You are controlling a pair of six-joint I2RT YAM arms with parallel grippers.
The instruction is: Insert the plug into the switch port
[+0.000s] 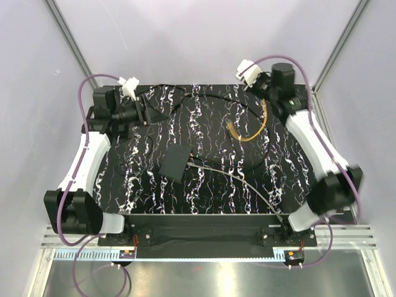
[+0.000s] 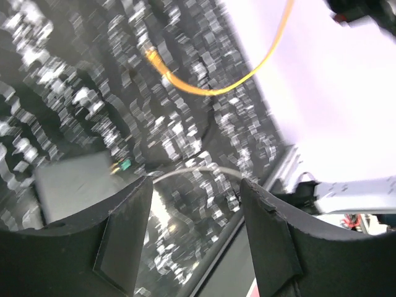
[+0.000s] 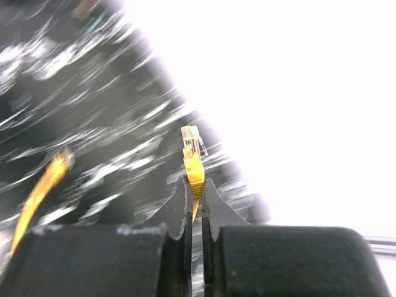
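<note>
Right gripper (image 3: 195, 189): clamped on yellow plug (image 3: 192, 154), plug tip sticking out past fingertips.
Left gripper (image 2: 197, 184): jaws apart, empty, near switch box (image 2: 74, 185).

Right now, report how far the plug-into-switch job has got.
Done: the right gripper is shut on the yellow plug. In hand: it holds the plug at the far right of the mat, apart from the switch box. Left: carrying it over and plugging it in; the left gripper is open, empty.
</note>
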